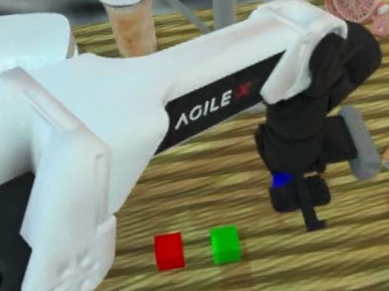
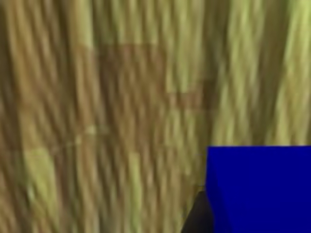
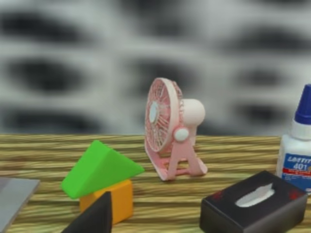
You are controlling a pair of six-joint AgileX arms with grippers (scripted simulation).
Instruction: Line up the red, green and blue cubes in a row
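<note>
Striped tabletop (image 1: pixel 378 236): red cube (image 1: pixel 169 251) and green cube (image 1: pixel 225 245) aligned near front edge; blue cube (image 1: pixel 281 179) clamped in left gripper (image 1: pixel 296 200), unplaced; right gripper's state unreadable.

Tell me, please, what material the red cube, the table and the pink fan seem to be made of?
Red cube: probably plastic or painted wood; flat even colour, no grain, matte. Table: looks like wood or woven bamboo; yellow-brown streaked grain. Pink fan: likely plastic; smooth moulded grille and stand.
</note>
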